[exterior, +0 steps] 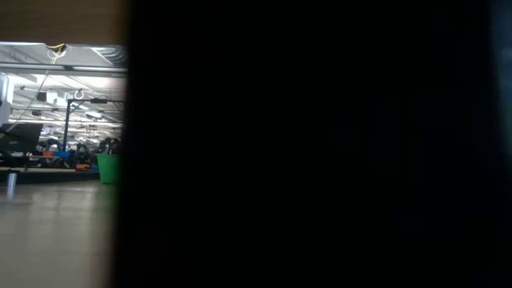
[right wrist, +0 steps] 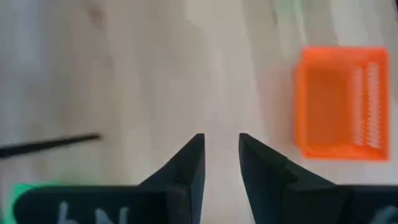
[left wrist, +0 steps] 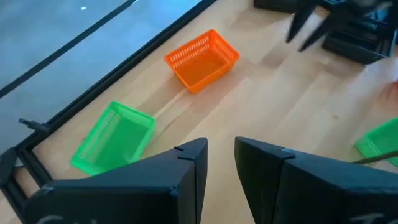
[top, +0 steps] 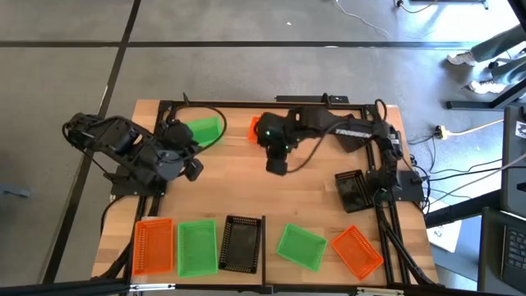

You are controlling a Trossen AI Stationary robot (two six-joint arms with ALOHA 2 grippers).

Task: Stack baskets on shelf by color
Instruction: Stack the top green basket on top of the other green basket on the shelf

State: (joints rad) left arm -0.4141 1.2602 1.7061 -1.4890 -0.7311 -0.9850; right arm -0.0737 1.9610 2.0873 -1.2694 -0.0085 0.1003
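Note:
At the table's far side a green basket [top: 205,130] [left wrist: 112,138] lies left of an orange basket [top: 253,127] [left wrist: 202,59] [right wrist: 342,102]. My right gripper [top: 277,164] [right wrist: 221,162] hovers open over bare wood just near of the orange one, with nothing between its fingers. My left gripper [top: 191,167] [left wrist: 221,158] is open too, above the table's left part, near the green basket. Along the near edge, on the shelf [top: 271,261], orange [top: 154,245], green [top: 197,247] and black [top: 241,244] baskets stand left of the thin divider [top: 263,238]. Green [top: 300,247] and orange [top: 356,251] baskets lie right of it.
A black basket [top: 352,189] sits by the right arm's base. A black cable [top: 308,152] trails over the wood under the right arm. The low view is almost wholly blocked by something dark. A person's feet [top: 481,62] show beyond the far right corner.

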